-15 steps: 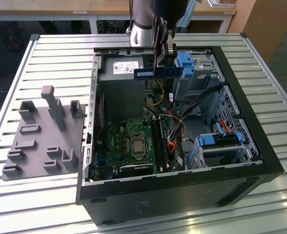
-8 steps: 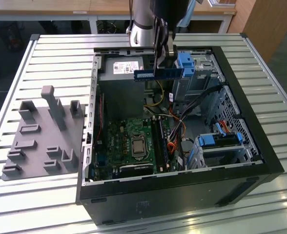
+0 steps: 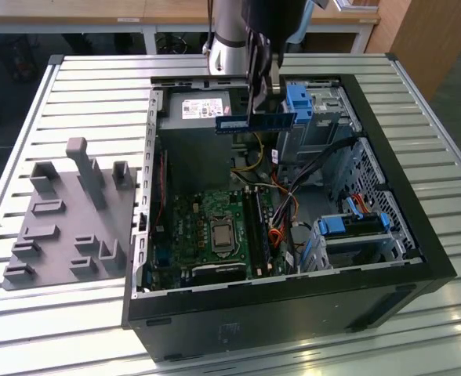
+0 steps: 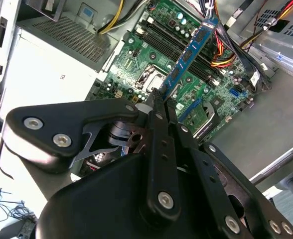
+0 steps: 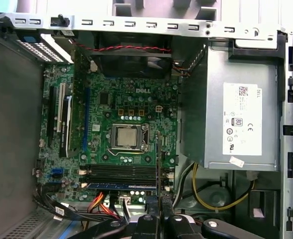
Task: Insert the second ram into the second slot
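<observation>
Fingers point(image 4: 157, 134) either side of second ram point(image 4: 189, 57), mid-air over PC case point(image 3: 238, 329)

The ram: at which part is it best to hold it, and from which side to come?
Pinch the ram by its two flat faces at the upper long edge, near mid-length, coming from above. It is thin, flat and level, so the faces suit the gripper, which holds it so. That leaves the lower edge free for the slots.
</observation>
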### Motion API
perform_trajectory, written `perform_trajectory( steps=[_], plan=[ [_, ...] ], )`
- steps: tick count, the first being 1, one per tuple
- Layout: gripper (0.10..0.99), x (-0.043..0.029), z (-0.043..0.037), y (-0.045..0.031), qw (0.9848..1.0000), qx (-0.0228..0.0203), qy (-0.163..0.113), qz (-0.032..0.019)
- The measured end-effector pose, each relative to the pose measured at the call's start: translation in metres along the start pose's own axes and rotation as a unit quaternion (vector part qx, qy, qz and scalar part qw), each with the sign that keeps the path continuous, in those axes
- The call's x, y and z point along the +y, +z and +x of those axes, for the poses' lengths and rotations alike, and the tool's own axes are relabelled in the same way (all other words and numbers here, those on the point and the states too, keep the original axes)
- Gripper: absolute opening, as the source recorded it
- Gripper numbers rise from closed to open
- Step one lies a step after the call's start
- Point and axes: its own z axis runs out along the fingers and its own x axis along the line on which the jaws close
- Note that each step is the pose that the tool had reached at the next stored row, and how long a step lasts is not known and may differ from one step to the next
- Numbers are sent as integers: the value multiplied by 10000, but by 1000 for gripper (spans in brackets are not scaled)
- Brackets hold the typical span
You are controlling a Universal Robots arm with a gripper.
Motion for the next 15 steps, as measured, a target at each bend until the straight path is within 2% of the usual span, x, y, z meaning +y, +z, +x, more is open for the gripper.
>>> perform_trajectory(
  steps=[15],
  plan=[
    [137, 3, 114, -1, 10000, 4, 0, 0]
  ],
)
